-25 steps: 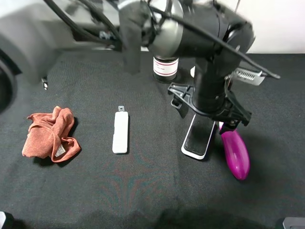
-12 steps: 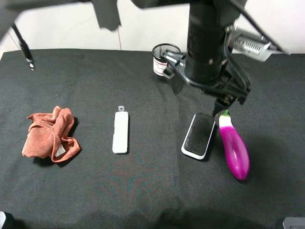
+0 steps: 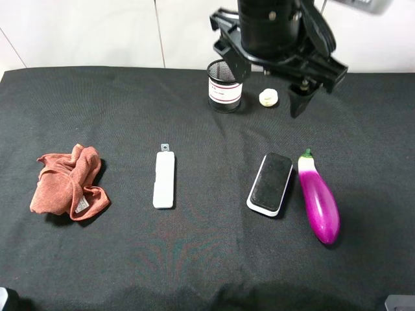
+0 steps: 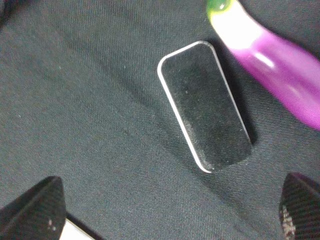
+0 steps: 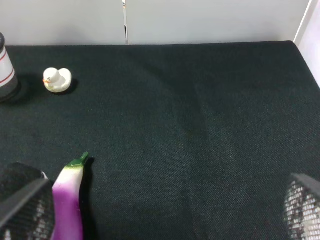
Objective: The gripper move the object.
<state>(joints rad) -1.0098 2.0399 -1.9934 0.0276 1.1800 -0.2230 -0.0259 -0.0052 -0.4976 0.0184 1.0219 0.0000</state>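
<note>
The object (image 3: 270, 183), a rounded block with a black top and a white base, lies flat on the black table right of centre. In the left wrist view the object (image 4: 205, 105) sits apart from and between the two dark fingertips. My left gripper (image 3: 263, 81) hangs open high above the back of the table, behind the object and touching nothing. In its own view the left gripper (image 4: 165, 210) is empty. My right gripper (image 5: 162, 210) is open and empty too, and only its wrist view shows it. One corner of the object (image 5: 20, 175) is in that view.
A purple eggplant (image 3: 318, 205) lies just right of the object. A slim white bar (image 3: 164, 180) and a crumpled orange cloth (image 3: 68, 181) lie to the left. A mesh pen cup (image 3: 224, 86) and a small white duck (image 3: 268, 98) stand at the back.
The left arm has lifted up and back from just over the object. The object and the eggplant have stayed where they were.
</note>
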